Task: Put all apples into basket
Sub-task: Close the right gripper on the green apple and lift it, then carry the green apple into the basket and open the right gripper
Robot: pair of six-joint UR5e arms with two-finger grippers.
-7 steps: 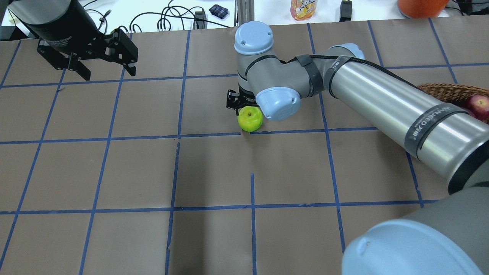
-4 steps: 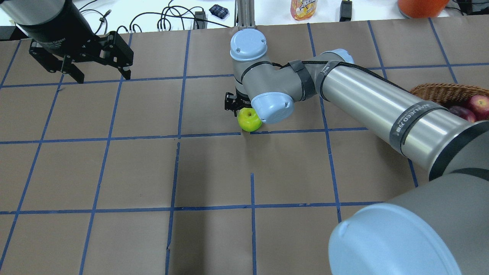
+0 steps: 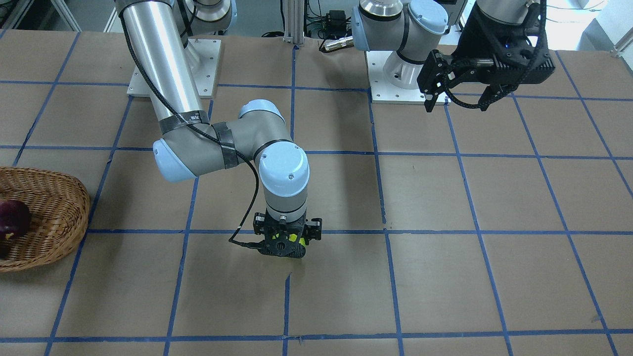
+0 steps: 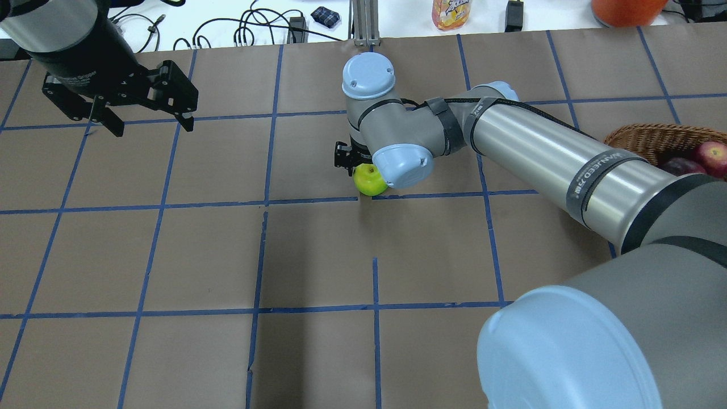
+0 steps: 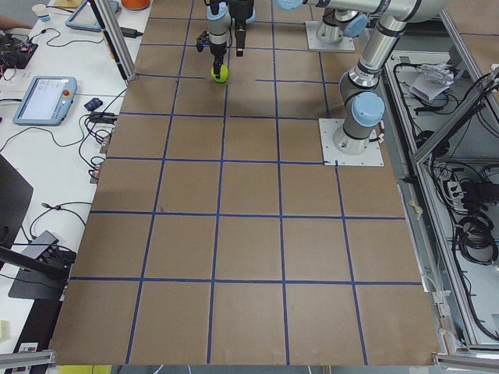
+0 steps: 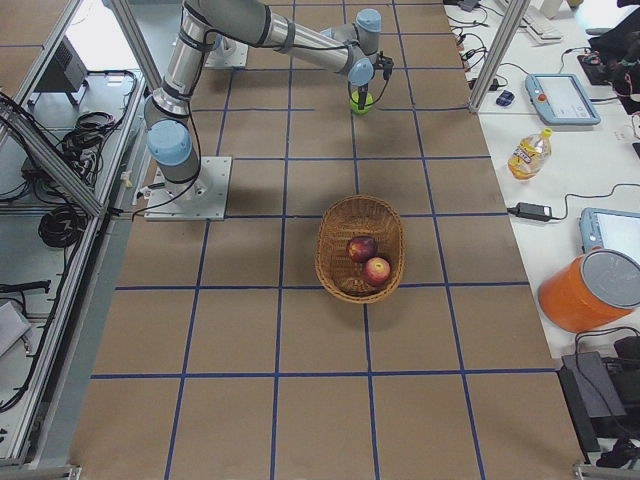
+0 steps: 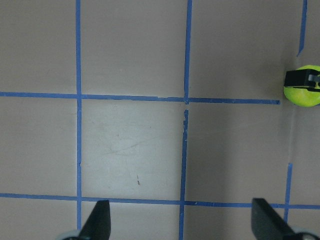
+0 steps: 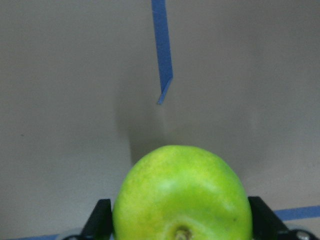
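The yellow-green apple [image 4: 369,180] sits on the table near the middle; it also shows in the right wrist view [image 8: 182,195]. My right gripper [image 3: 286,247] points straight down over it, open, with one finger on each side, close to the skin. The wicker basket [image 4: 642,136] stands at the table's right edge and holds the red apple [image 4: 713,154] and the dark maroon apple [image 4: 681,166]. My left gripper [image 4: 152,122] hangs open and empty above the far left of the table, well away from the apple.
Behind the table's far edge lie cables [image 4: 244,31], a drink bottle [image 4: 451,12] and an orange bucket [image 4: 625,11]. The right arm's long forearm [image 4: 568,153] spans the space between the green apple and the basket. Blue tape lines grid the brown tabletop.
My right wrist has sunk lower over the green apple and shifted slightly left. The left gripper has drifted a little. The apple has stayed in place.
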